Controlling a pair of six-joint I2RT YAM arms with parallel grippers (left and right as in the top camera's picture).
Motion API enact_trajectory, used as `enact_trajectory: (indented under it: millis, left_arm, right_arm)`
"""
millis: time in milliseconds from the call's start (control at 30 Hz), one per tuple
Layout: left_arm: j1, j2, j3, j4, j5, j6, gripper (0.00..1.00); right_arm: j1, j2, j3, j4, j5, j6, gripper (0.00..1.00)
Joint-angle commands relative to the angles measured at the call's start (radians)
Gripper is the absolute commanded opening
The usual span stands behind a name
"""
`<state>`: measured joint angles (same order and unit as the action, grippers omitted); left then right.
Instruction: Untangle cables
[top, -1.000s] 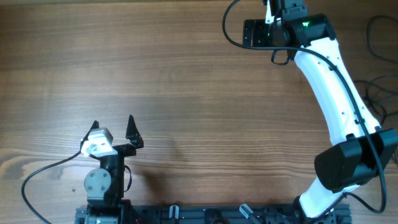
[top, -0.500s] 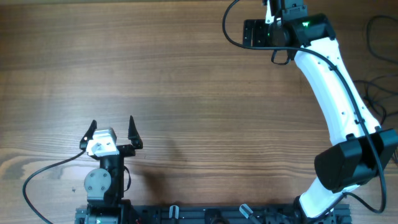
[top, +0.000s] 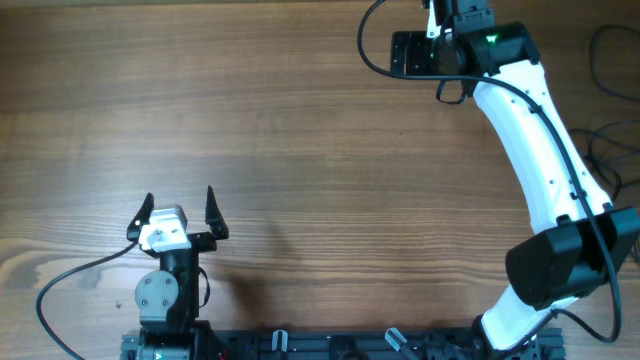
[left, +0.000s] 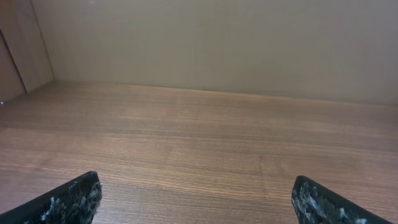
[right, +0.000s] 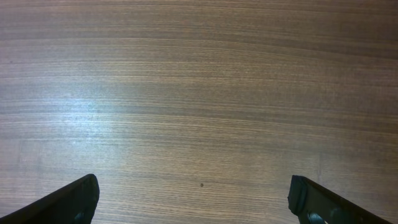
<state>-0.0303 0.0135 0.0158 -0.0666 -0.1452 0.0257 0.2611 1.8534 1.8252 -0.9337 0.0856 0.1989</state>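
1. The left gripper (top: 180, 197) has twisted slightly at the wrist over the last second and now sits square. Its jaws are spread wide and empty.
2. The right gripper (right: 193, 190) has not moved. It is also wide open, with only bare table (top: 300, 130) under it.
3. No work on the tangle has begun.
4. Thin black strands, probably the cables (top: 596, 143), lie well to the right gripper's right and behind it, partly cut off by the frame.
5. Nothing blocks either hand.

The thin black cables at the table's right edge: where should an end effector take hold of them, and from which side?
Likely the strand of the cables that bows furthest inward, taken from above by the open right end effector, with its jaws set across the strand. The cables lie flat and run off the overhead view's right edge, so plugs and knots cannot be seen.
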Motion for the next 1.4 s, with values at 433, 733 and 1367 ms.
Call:
enact_trajectory:
  millis: [433,733,1367]
  left_arm:
    - [0.006,-0.011,-0.01,0.007,-0.002,0.023,1.0]
    - [0.006,-0.011,-0.01,0.007,-0.002,0.023,1.0]
    - [0.006,-0.011,-0.01,0.007,-0.002,0.023,1.0]
  right_arm:
    - [0.003,0.022,-0.001,0.002,-0.012,-0.013,1.0]
    - [0.003,0.022,-0.001,0.002,-0.012,-0.013,1.0]
    - [0.003,-0.015,-0.001,0.069,0.034,-0.009,1.0]
